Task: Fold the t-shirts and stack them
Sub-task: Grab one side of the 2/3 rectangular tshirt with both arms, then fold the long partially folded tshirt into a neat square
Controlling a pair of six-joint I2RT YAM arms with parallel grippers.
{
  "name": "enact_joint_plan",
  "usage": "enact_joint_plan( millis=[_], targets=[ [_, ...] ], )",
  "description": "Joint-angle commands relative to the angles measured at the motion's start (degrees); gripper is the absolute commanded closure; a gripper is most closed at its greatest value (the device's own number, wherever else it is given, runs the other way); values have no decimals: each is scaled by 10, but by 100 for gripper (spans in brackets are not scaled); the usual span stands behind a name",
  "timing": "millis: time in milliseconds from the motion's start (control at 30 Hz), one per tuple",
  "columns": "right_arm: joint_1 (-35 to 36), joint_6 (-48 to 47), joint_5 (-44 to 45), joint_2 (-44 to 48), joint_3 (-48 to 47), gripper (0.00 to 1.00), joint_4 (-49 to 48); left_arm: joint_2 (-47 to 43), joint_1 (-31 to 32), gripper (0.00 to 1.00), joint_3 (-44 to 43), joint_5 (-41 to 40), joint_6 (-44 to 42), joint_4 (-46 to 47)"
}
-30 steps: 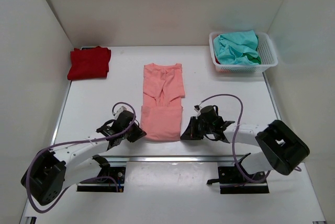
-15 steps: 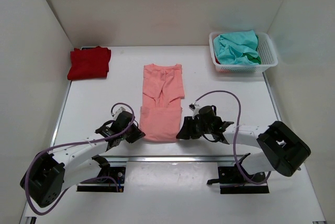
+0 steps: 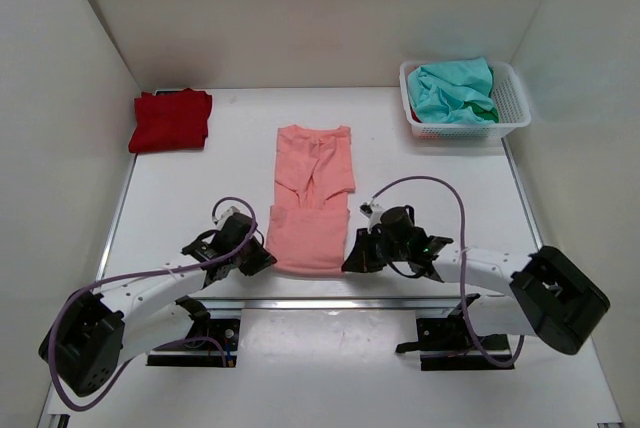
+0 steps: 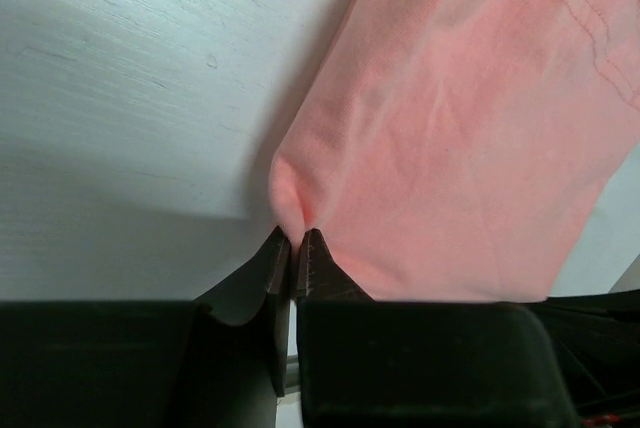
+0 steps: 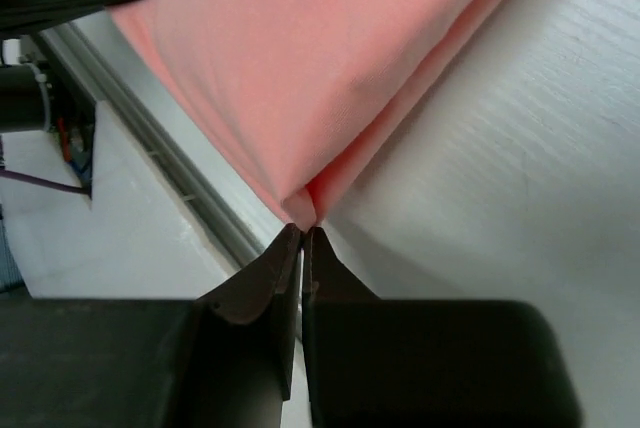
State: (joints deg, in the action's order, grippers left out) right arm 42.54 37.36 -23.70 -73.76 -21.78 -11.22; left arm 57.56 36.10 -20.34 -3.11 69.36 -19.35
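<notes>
While both arms reach low over the counter (image 3: 200, 198), we see each claw clenched almost fully shut on cloth. Our left claw (image 4: 293, 243) pinches the 7 o'clock corner of the salmon-pink t-shirt (image 3: 312, 198). Our right claw (image 5: 302, 233) pinches its 5 o'clock corner, where the fabric bunches to a point between the tips. That shirt lies folded into a long strip at the counter's centre. We see several t-shirts, among them the pink one, one deep red t-shirt (image 3: 171, 120) folded at 10 o'clock, and one teal-green t-shirt (image 3: 450, 88) crumpled inside the single white lattice basket (image 3: 515, 98) at 2 o'clock.
</notes>
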Motion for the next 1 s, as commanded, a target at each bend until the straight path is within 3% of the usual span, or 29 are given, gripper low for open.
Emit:
enact_joint_plan(
  millis=[0, 167, 367, 567, 767, 900, 967],
  targets=[
    [-17, -10, -23, 60, -5, 99, 59, 1, -8, 100, -30, 6, -21, -30],
    [-88, -26, -99, 94, -64, 100, 158, 2, -31, 100, -105, 24, -48, -71],
    [-151, -53, -148, 56, -151, 100, 208, 40, -101, 100, -184, 66, -74, -65],
    [-186, -115, -146, -53, -311, 100, 286, 165, -136, 100, -318, 93, -134, -67],
    [-226, -159, -134, -190, -530, 100, 358, 317, -183, 100, -500, 126, -171, -81],
    [-246, -156, -126, -298, -654, 100, 380, 429, -209, 100, -648, 130, -188, -111],
    [-258, -156, -118, -394, -771, 100, 395, 485, -224, 98, -710, 137, -192, -105]
  ],
)
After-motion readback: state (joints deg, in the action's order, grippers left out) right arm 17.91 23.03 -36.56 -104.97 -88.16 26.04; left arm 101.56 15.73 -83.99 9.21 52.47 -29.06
